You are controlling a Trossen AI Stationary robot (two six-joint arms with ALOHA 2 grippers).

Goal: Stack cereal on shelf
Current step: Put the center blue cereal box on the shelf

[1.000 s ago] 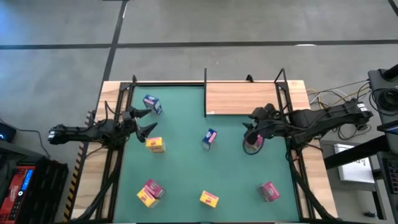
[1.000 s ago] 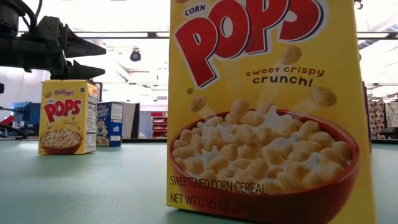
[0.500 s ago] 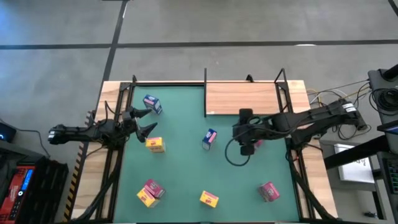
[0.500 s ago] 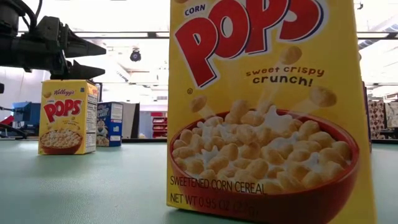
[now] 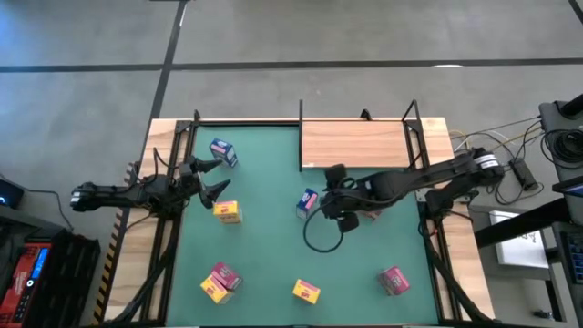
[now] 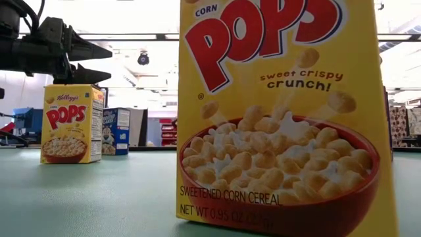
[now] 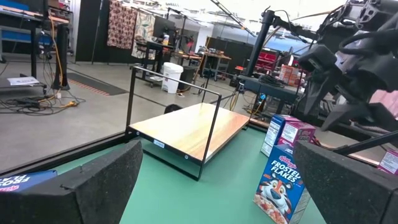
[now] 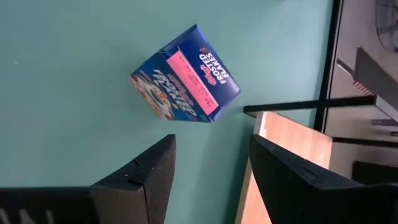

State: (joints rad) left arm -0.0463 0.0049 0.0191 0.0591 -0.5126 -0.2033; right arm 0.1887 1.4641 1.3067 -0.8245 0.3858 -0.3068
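From above: shelf (image 5: 355, 146) at the far edge of the green mat (image 5: 264, 246), right of the middle. Cereal scattered across the mat, none on the board: blue box (image 5: 222, 151) far left, yellow box (image 5: 228, 211) just nearer, Frosted Flakes box (image 5: 307, 202) in the middle, pink-and-yellow pair (image 5: 219, 281), second yellow box (image 5: 306, 291) and pink box (image 5: 393, 280) along the near side. Left gripper (image 5: 211, 178) between the blue box and the yellow box, fingers spread wide, holding nothing. Right gripper (image 5: 331, 199) reaching in over mid-mat, just beside the Frosted Flakes box. A patch of pink (image 5: 372, 212) under that arm, possibly another box, mostly hidden.

At table height: large Corn Pops box (image 6: 283, 118) upright, filling the foreground. Farther back, a smaller yellow box (image 6: 71, 123) with a blue one (image 6: 118, 130) behind it. Left gripper (image 6: 105, 61) above them, tips apart.

Past the left wrist: two dark fingers (image 7: 99, 186) far apart, nothing between. Beyond, the shelf (image 7: 193, 127) with its black posts, and the Frosted Flakes box (image 7: 281, 183) upright with a pink box (image 7: 292, 134) behind it. Right arm (image 7: 354, 37) overhead.

Past the right wrist: fingers (image 8: 140, 180) a narrow gap apart, gripping nothing. Frosted Flakes box (image 8: 186, 84) on the mat just beyond the tips, not touched. Corner of the shelf (image 8: 283, 149) close by.
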